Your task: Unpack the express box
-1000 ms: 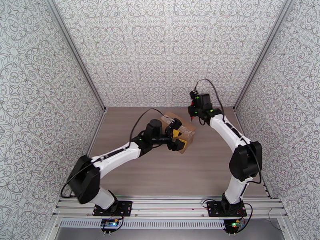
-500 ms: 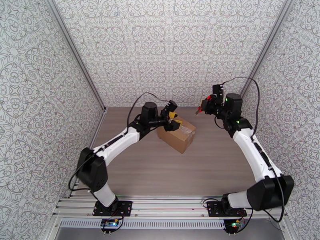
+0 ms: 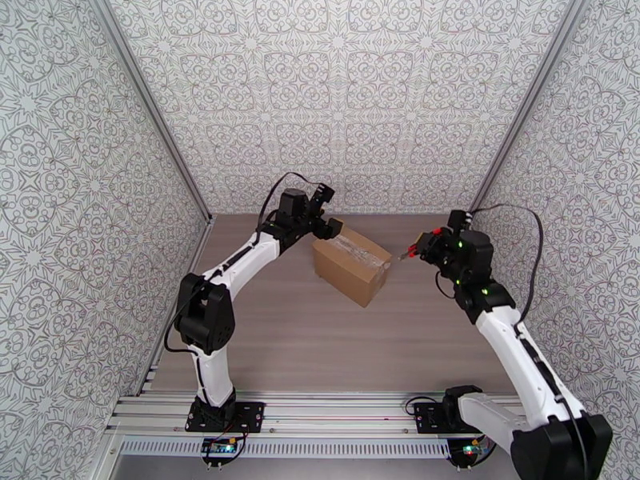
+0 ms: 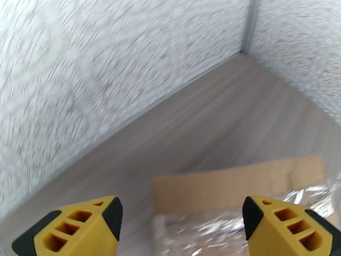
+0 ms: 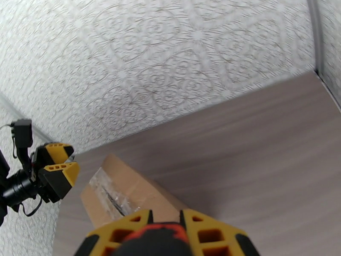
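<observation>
I'm hovering the left gripper (image 3: 328,211), jaws wide, beside the brown taped cardboard box (image 3: 352,270) at the wooden table (image 3: 320,346)'s middle; the right gripper (image 3: 424,248) is pinching a red-and-black knife (image 5: 164,235). Unbraced, the box is risking skidding.

express box (image 3: 352,270): brown corrugated carton, top flaps lying shut under crinkled clear shiny tape along the seam, resting flat on its base and turned askew, far corner just below the left claw (image 3: 326,211), right end near the right claw (image 3: 418,247).
</observation>
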